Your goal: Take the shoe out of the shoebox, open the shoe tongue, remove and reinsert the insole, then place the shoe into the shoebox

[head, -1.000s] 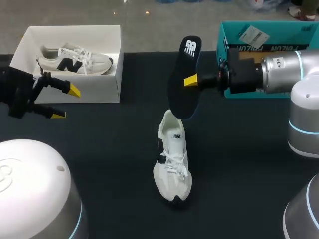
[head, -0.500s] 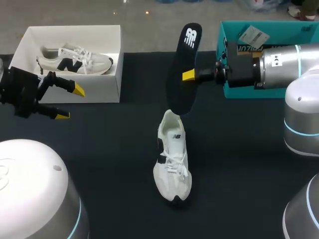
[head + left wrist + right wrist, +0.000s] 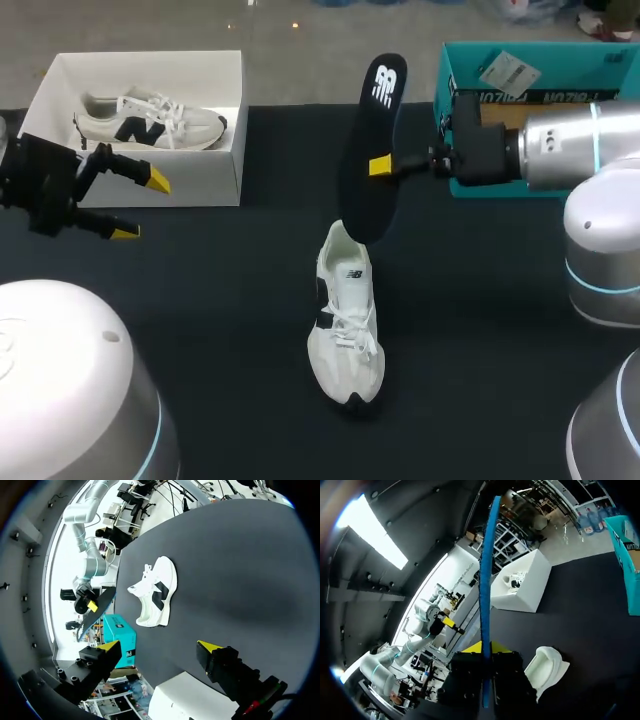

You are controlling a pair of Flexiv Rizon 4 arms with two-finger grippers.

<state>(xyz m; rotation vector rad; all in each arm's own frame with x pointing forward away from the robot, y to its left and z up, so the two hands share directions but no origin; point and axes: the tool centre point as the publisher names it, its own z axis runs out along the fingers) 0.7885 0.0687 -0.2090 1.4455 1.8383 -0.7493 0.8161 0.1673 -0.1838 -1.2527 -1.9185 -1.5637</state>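
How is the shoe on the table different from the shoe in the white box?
The shoe on the table stands on its sole in the open; the boxed shoe sits upright inside the white shoebox. The shoe on the table has its insole out, held above it by the right hand; the boxed shoe's inside is hidden. Both are pale lace-up sneakers with a dark side mark.

Thin insole point(image 3: 483, 580) edge-on in the tool point(image 3: 485, 650), seemingly gripped; white shoe point(image 3: 547, 667) beside it.
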